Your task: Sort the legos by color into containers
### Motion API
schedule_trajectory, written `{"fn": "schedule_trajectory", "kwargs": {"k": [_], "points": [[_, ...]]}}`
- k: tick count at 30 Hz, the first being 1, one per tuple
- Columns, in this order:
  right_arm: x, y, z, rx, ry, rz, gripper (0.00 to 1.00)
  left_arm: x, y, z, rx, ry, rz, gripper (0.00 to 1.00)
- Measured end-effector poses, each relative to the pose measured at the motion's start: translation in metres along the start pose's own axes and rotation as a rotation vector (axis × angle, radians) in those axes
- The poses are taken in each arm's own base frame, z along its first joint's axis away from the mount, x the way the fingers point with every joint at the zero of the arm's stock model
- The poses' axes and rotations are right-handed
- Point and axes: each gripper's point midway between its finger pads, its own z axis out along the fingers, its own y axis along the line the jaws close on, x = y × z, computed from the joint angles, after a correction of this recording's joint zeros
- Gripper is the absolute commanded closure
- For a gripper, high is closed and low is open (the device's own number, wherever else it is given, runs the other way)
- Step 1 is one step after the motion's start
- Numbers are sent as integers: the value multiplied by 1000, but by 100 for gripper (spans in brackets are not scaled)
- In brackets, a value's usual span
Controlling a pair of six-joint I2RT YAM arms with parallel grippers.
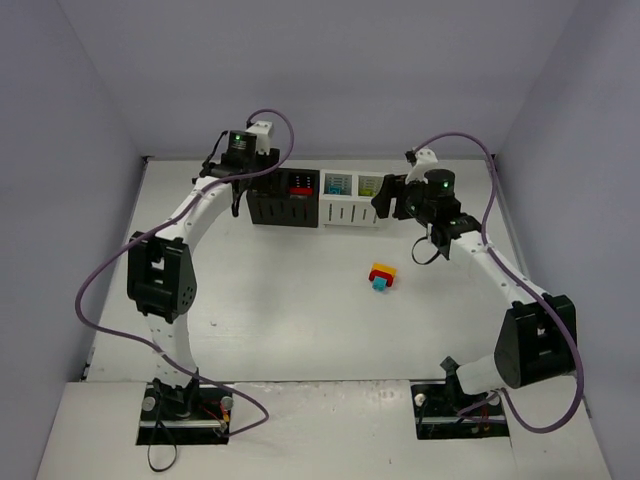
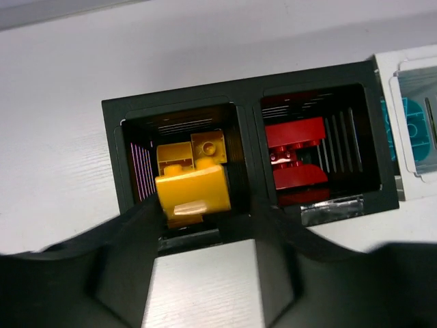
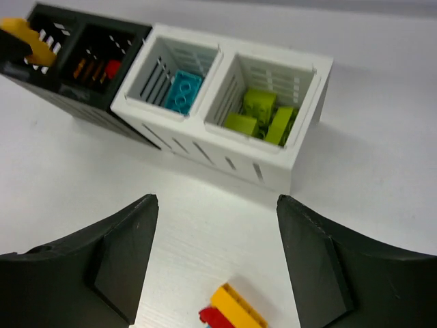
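A: Starting at the upper left of the overhead view, where do we stand?

B: Our left gripper [image 2: 199, 217] hovers over the left black bin [image 2: 117, 157]. A yellow brick [image 2: 193, 195] sits between its fingers. They stand slightly wider than the brick, with a gap on its right side, so we judge it loose rather than clamped. Another yellow piece [image 2: 179, 156] lies in the bin below.

A: And the bins to the right?

B: The second black bin [image 2: 372, 130] has red bricks [image 2: 293, 154]. The first white bin [image 3: 130, 102] holds one teal brick [image 3: 183, 91]. The right white bin [image 3: 311, 123] holds lime-green bricks [image 3: 263, 113].

A: What do we have left to sort?

B: One clump [image 1: 382, 277] of red, yellow and teal bricks sits on the table [image 1: 260, 320], right of centre and well apart from the bins. Our right gripper [image 3: 217, 205] hangs near it, toward the bins, with its fingers spread wide and holding nothing.

A: How will it handle?

B: We expect it to be light, rigid and smooth-sided. We should pinch across the flat side walls, not the studs. We will likely need both grippers to pull the colours apart.
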Motion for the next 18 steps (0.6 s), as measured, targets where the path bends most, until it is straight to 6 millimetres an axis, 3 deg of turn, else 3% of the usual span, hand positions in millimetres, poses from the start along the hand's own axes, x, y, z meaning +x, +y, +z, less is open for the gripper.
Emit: {"fn": "schedule_trajectory", "kwargs": {"k": [1,4,12,14,18], "points": [[11,-1,-2,5,25,12,33,1,1,4,-6,7,2,39],[32,-3,-6,14,70,33,33,0,4,9,-18,15,7,27],[48,-6,-13,31,99,70,36,-7,4,-2,-47,5,20,24],[52,-11,-13,52,105,102,37,-11,-9,-14,-32,-11,40,24],[58,-22,-16,90,115,156,36,-4,-59,-53,28,-36,104,24]]}}
